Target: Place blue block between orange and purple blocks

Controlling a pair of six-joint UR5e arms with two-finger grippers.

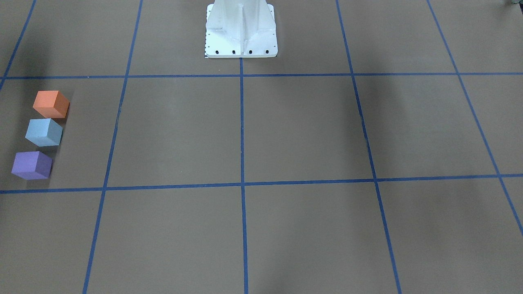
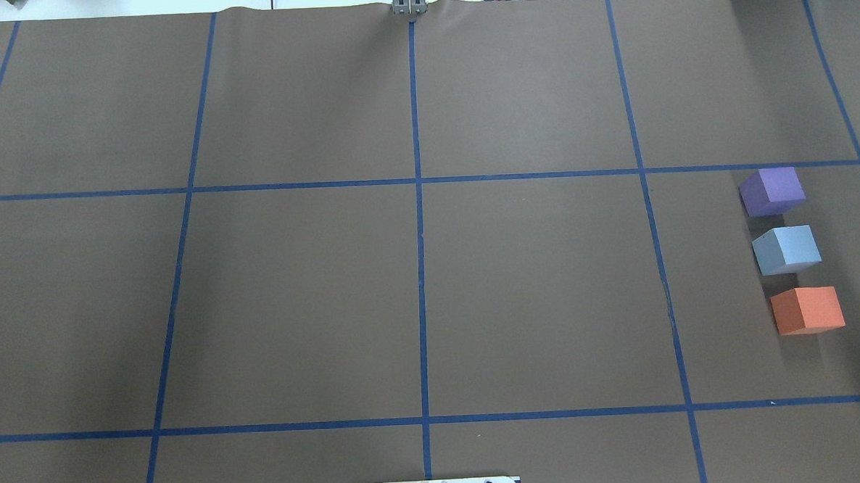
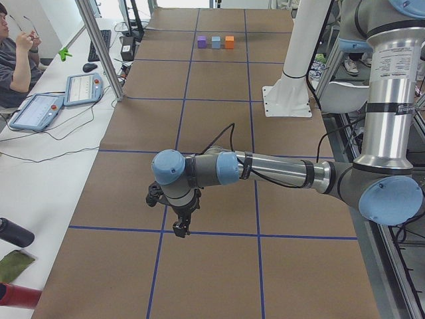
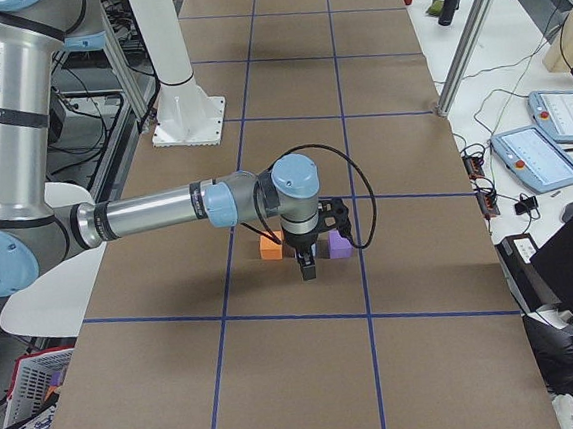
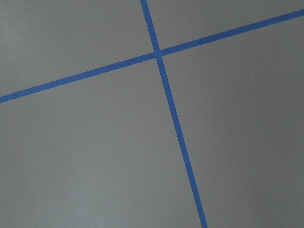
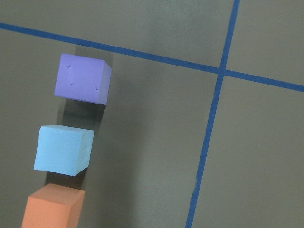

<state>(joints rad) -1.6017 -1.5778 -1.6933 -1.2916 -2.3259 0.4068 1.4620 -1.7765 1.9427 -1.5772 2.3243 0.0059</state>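
Note:
The blue block [image 2: 787,249] sits on the brown table between the purple block [image 2: 772,191] and the orange block [image 2: 807,310], in a row with small gaps. The same row shows in the front view: orange [image 1: 51,104], blue [image 1: 44,132], purple [image 1: 32,165]. The right wrist view looks down on purple [image 6: 83,78], blue [image 6: 63,150] and orange [image 6: 53,213]. My right gripper [image 4: 308,270] hangs beside the row and hides the blue block in the right side view. My left gripper [image 3: 179,229] hangs over bare table, far from the blocks. I cannot tell whether either is open.
Blue tape lines [image 2: 421,271] divide the table into squares. The white robot pedestal [image 1: 241,32] stands at the middle of the robot's side. Tablets [image 3: 38,109] and an operator [image 3: 13,60] are beyond the far edge, with a metal pole [image 3: 99,50] there.

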